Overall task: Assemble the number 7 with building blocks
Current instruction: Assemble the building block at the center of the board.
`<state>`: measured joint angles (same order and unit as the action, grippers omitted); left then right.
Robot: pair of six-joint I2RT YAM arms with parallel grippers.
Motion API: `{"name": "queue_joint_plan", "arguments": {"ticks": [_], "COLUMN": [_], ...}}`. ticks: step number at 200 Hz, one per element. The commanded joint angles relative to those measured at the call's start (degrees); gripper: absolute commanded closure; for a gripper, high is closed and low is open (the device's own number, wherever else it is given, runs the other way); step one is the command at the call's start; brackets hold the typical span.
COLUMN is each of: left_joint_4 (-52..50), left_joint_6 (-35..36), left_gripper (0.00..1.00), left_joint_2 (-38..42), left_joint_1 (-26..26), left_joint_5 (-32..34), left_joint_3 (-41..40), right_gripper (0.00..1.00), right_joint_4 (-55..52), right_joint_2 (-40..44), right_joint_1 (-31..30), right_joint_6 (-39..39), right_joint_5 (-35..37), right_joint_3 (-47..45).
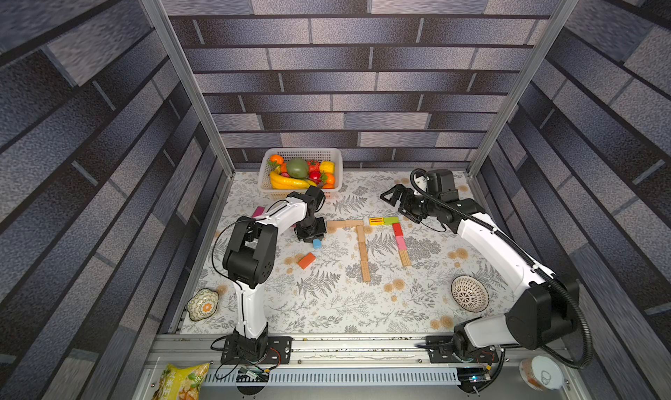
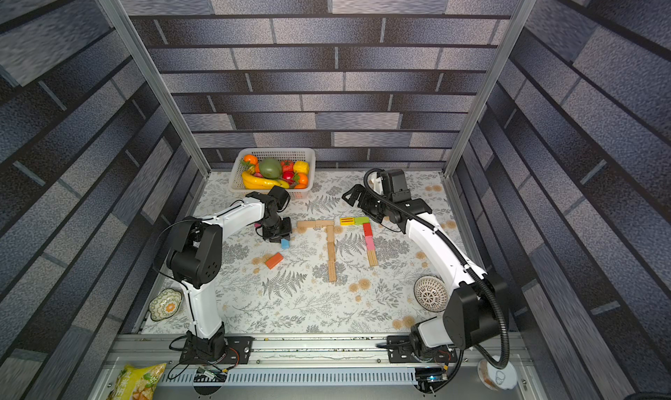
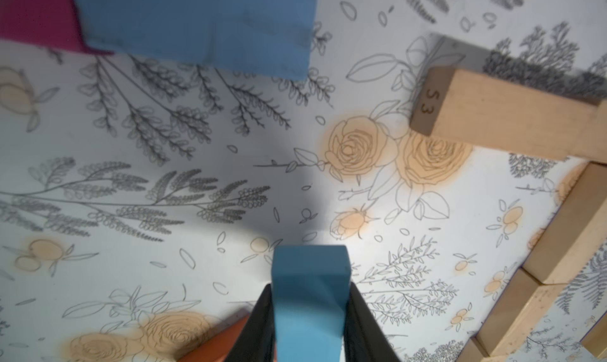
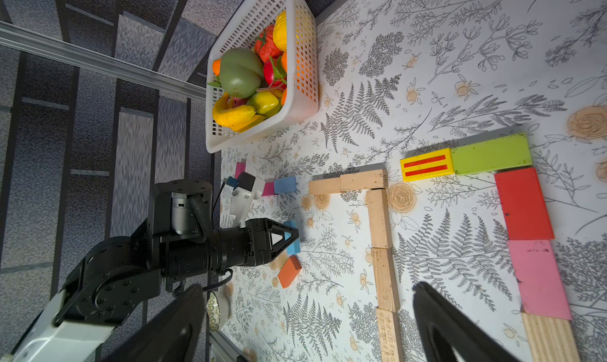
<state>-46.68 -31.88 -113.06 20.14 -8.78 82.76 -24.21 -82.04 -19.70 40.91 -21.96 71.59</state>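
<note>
While the left pincer (image 1: 315, 239) is clenched on a blue block (image 3: 310, 275), gripping it by two opposite sides with one end standing out past the tips, the block appears held clear of the desk (image 1: 326, 307). It is near the free end of the bar of the tan 7 (image 1: 363, 249) but apart from it. The right pincer (image 1: 391, 195) is released, jaws wide and empty, hovering above the desk near the corner of the coloured 7 (image 1: 397, 231). Both figures lie flat, each a short bar joined to a longer stem, and both read as complete. Loose stock noted: an orange block (image 1: 306, 260) near the left pincer, and a second blue block (image 4: 285, 184) seemingly touching a magenta block (image 4: 268, 189) farther back. Assessment: the step in hand is the carry of a picked block, with placement not yet made. As two figures look finished, the intended site cannot be told; the open desk in front of the left arm is the likely ground for another figure. The next move calls for laying the block flat, setting it down squarely where later blocks can butt end to end, and parting the jaws only once it rests. Risk: a swing toward the tan bar could knock it out of line.
</note>
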Motion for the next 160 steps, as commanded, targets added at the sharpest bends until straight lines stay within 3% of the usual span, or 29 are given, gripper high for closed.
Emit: {"name": "queue_joint_plan", "arguments": {"ticks": [1,160], "left_joint_4": [-2.0,-6.8], "left_joint_6": [2.2,13.7], "left_gripper": [0.81,0.78], "left_joint_2": [-1.3,-9.0], "left_joint_1": [-1.0,-3.1], "left_joint_5": [0.3,4.7], "left_joint_3": [2.4,7.6], "right_gripper": [0.0,0.0], "right_joint_4": [-1.0,1.3], "right_joint_2": [-0.4,-0.5], "right_joint_1": [0.6,0.7], "right_joint_6": [-1.2,1.7], "right_joint_5": [-1.2,-1.1], "right_joint_3": [-0.4,-2.1]}}
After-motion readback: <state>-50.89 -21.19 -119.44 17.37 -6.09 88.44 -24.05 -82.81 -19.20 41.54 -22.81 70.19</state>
